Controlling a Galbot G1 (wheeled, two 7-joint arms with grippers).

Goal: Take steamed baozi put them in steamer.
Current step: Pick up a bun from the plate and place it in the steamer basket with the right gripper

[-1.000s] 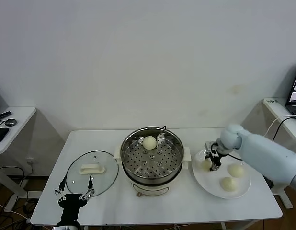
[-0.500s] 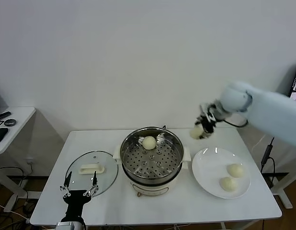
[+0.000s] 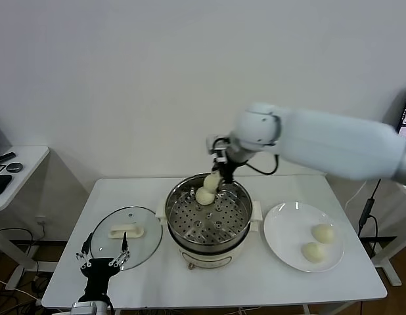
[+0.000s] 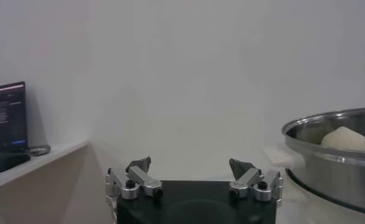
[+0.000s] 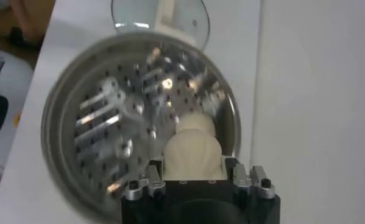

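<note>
1. Since a sec ago my right arm swung from the flat white plate (image 3: 276,237) over to the round shiny stainless-steel steamer (image 3: 237,216), carrying one pale cream-white dough bun (image 3: 213,181).
2. Right fingers (image 3: 221,176) narrow, clamped on that bun; it hangs above the perforated tray's far edge, just over the bun already inside (image 3: 204,195), so it needs a spot beside, not on top.
3. Two more buns (image 3: 323,233) wait on the plate, right of the steamer.
4. Left fingers (image 3: 102,258) spread wide, holding nothing, parked at the table's (image 3: 255,279) near edge by the round glass lid (image 3: 141,223), set aside w/ the pot open for loading.
</note>
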